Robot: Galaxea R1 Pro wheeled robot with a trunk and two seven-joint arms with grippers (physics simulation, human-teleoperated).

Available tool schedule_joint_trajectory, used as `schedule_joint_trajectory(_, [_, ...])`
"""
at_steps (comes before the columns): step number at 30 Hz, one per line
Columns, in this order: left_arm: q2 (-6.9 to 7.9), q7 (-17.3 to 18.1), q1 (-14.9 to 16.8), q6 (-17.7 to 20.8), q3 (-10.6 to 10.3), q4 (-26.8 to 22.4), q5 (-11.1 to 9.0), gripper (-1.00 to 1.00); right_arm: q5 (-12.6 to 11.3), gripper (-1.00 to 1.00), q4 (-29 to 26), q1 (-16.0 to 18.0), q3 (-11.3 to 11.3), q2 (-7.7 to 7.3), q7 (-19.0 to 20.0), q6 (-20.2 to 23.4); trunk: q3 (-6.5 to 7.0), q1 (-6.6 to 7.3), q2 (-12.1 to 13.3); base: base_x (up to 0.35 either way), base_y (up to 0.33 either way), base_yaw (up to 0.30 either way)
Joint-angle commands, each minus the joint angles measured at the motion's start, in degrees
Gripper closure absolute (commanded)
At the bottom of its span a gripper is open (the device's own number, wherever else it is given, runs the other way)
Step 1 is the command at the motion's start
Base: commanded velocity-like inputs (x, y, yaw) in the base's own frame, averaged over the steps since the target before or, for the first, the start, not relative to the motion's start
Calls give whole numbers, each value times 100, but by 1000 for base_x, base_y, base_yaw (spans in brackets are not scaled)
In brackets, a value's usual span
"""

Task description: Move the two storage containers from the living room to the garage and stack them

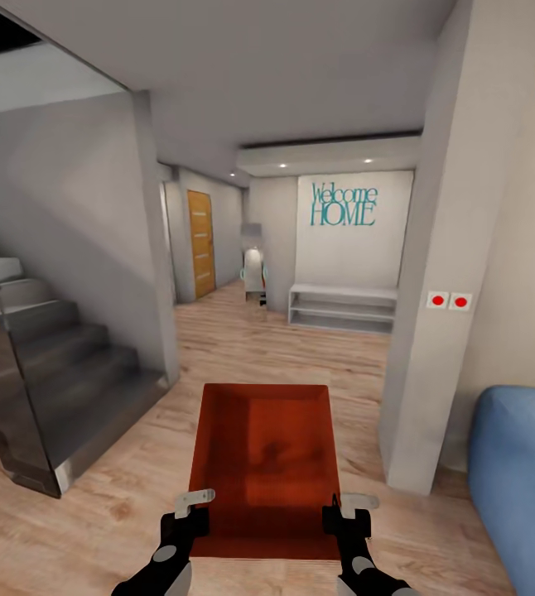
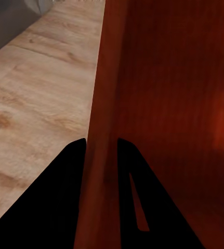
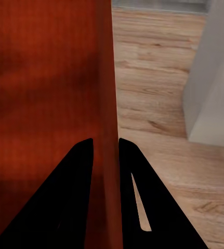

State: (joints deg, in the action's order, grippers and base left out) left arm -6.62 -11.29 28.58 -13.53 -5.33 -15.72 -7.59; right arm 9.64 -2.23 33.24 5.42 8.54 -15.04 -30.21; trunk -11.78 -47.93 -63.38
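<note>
One orange-red storage container [image 1: 263,459] hangs level in front of me above a light wood-plank floor, its open top facing up and nothing inside it. My left gripper [image 1: 191,509] is shut on its left wall near the closest corner, and the right gripper [image 1: 346,509] is shut on the right wall. In the left wrist view the two dark fingers of the left gripper [image 2: 101,141] straddle the thin red wall of the container [image 2: 163,93]. The right wrist view shows the right gripper [image 3: 105,140] pinching the container [image 3: 44,83] the same way. The garage is out of view.
Grey stairs [image 1: 44,372] with a glass side panel rise on the left. A white pillar [image 1: 433,331] and a blue sofa [image 1: 520,472] stand on the right. Ahead, the hallway runs to a low shelf [image 1: 342,308] under a "Welcome HOME" wall and an orange door [image 1: 201,244].
</note>
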Motion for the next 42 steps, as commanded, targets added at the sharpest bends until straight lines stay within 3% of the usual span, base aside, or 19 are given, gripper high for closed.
schedule_joint_trajectory(1, [3,426,7,465,-47,16,-86,100,-12,100,-14,7,-232,-37,-201,-56,-7,-4,-5,322,0,0])
schedule_joint_trajectory(25, [3,426,7,465,-47,16,-85,100,-19,100,-14,7,-226,-45,-192,-50,-7,-4,-5,322,0,0])
schedule_joint_trajectory(26, [-3,-28,7,25,-53,-3,-67,100,51,100,28,7,7,5,-45,-37,-8,-4,-5,0,0,0])
schedule_joint_trajectory(29, [-4,-61,7,2,-68,-3,-67,100,413,100,27,7,366,9,-28,-10,-8,-4,-5,0,0,0])
schedule_joint_trajectory(32, [-5,-95,7,-29,-88,0,-93,100,924,100,24,7,852,7,-9,19,-8,-4,-5,0,0,0])
schedule_joint_trajectory(42, [-6,-103,6,-28,-138,95,-192,100,2902,100,21,7,2864,-13,32,84,-8,-4,-5,230,0,0])
